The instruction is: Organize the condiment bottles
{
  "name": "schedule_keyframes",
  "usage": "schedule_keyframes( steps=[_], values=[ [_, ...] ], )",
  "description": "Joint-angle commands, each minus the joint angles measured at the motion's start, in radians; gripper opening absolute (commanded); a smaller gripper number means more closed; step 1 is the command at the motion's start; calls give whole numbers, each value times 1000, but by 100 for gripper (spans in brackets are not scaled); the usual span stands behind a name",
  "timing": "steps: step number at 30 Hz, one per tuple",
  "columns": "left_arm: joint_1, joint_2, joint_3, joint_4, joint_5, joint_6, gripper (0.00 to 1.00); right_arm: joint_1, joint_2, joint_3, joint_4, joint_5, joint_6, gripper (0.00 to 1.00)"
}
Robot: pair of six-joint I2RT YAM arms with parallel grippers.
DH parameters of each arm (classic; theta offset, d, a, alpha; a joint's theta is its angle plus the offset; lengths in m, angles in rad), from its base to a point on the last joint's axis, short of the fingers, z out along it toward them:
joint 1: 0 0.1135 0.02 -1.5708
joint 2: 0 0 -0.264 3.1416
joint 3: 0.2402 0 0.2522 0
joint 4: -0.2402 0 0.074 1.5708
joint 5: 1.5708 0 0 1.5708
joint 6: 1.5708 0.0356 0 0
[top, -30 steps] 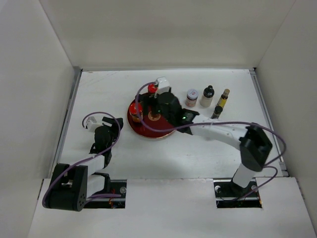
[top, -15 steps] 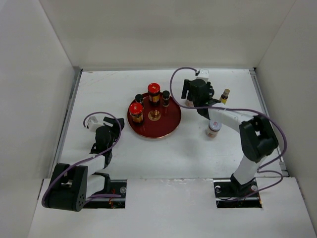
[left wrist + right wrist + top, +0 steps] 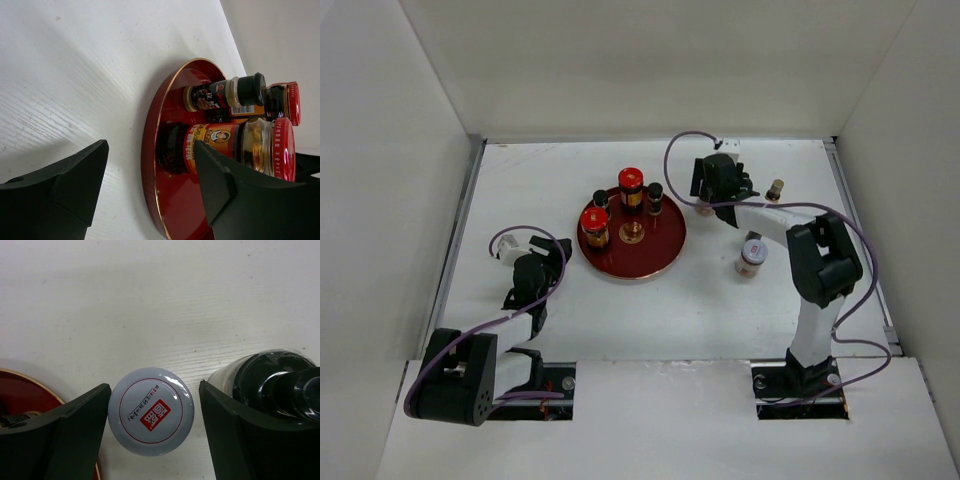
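Observation:
My right gripper [image 3: 708,198] is open at the back, jaws straddling a white-lidded jar [image 3: 151,411] from above; the gripper [image 3: 155,390] is not closed on it. A black-capped white bottle [image 3: 280,385] stands just right of it, behind the right finger. A slim yellow bottle [image 3: 775,188] stands further right. Another white-lidded jar [image 3: 752,252] stands in front of them. On the red tray [image 3: 660,255] stand two red-capped amber jars [image 3: 631,180] [image 3: 593,222] and two tiny black-capped bottles [image 3: 655,192]. My left gripper [image 3: 535,262] is open and empty, left of the tray [image 3: 150,150].
White walls close in the table on the left, back and right. A small tan-topped item [image 3: 633,232] sits at the tray's centre. The tray's rim [image 3: 30,385] shows at the left of the right wrist view.
My right gripper has moved from over the tray to the bottles at the back right. A white-lidded jar now shows in front of them. The left arm has not moved.

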Motion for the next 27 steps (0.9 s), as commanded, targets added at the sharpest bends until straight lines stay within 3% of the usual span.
schedule_keyframes(
  steps=[1, 4, 7, 10, 19, 27],
  values=[
    [-5, -6, 21, 50, -9, 13, 67, -3, 19, 46, 17, -26, 4, 78],
    [-2, -8, 20, 51, 0, 10, 67, -3, 28, 58, -2, -32, 10, 77],
    [-5, -19, 20, 45, -13, 15, 67, -1, 5, 45, 0, -26, 18, 60],
    [0, -23, 17, 48, -6, 11, 67, 2, -70, 3, 30, -12, 19, 54],
    [-12, -22, 21, 45, -16, 16, 67, 158, -332, -162, 81, 9, 6, 51],
    [-15, -8, 24, 50, -16, 15, 67, 373, -194, -43, 135, -44, 7, 53]
  ],
)
